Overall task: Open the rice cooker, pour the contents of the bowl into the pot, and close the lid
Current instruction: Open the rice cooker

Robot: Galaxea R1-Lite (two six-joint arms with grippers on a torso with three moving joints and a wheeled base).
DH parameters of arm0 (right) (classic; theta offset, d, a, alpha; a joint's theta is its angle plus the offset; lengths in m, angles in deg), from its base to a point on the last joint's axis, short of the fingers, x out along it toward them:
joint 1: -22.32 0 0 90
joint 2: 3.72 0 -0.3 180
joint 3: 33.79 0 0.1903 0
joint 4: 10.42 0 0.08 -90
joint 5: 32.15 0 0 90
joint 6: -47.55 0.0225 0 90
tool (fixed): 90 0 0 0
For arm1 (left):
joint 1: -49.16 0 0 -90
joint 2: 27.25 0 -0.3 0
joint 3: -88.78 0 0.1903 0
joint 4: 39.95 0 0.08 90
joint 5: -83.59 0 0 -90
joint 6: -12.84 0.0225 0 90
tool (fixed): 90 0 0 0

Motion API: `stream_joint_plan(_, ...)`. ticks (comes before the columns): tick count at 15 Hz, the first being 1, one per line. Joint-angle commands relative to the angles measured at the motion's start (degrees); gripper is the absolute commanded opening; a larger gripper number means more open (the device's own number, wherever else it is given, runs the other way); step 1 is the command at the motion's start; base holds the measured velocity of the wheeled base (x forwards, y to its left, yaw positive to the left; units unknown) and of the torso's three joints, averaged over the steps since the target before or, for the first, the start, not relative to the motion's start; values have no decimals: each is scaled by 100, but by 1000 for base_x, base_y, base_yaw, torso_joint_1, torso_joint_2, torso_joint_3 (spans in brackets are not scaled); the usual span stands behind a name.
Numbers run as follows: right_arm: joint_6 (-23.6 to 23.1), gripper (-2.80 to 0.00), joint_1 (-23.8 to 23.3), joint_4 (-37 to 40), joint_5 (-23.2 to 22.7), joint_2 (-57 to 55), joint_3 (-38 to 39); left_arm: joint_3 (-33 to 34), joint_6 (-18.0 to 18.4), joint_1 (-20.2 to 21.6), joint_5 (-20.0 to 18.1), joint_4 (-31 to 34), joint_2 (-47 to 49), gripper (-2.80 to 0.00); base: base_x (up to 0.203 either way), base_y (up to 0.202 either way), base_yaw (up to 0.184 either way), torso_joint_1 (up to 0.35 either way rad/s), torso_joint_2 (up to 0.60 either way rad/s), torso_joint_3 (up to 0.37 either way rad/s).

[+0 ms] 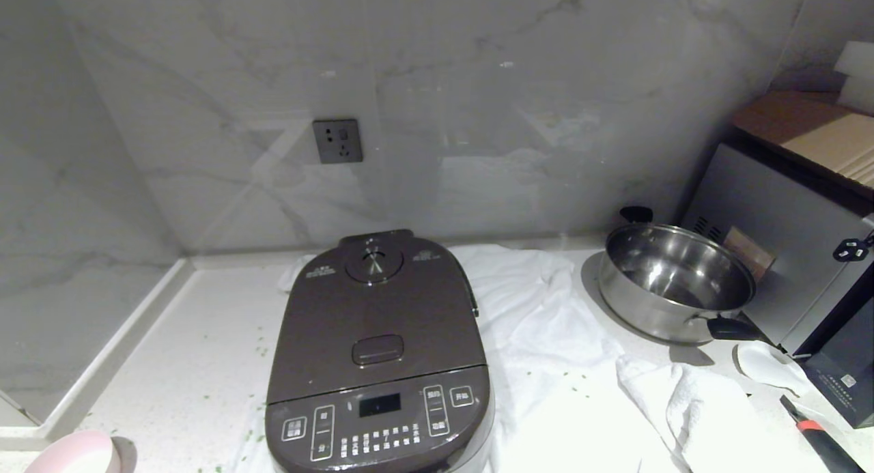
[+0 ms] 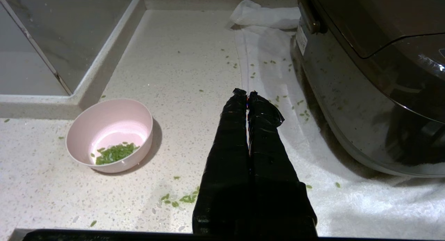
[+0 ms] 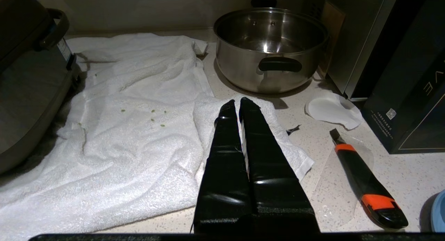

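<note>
Green grains (image 2: 114, 153) lay in the pink bowl (image 2: 110, 135) near the counter's (image 2: 174, 60) left front edge. Beside it the rice cooker (image 1: 377, 364) sat lid (image 1: 375, 316) down on a towel (image 1: 546, 336). An empty steel pan (image 1: 672, 282) stood at the right. Left gripper (image 2: 247, 92) and right gripper (image 3: 237, 101) hovered with fingers pressed together.

Glossy rice cooker (image 1: 377, 364), fluffy cloth towel (image 1: 546, 364), shiny steel pan (image 1: 672, 282).
</note>
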Motion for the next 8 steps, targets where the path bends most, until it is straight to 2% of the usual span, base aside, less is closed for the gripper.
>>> stream_joint_plan(1,-6,-280,0,-4,1,-5,1,0,-2,0,7,5,-11,-280,0,0,0,0,0,0)
stream_joint_plan(8,51,-280,0,130,-3,-47,-221,0,-2,0,-2,4,-10,-280,0,0,0,0,0,0)
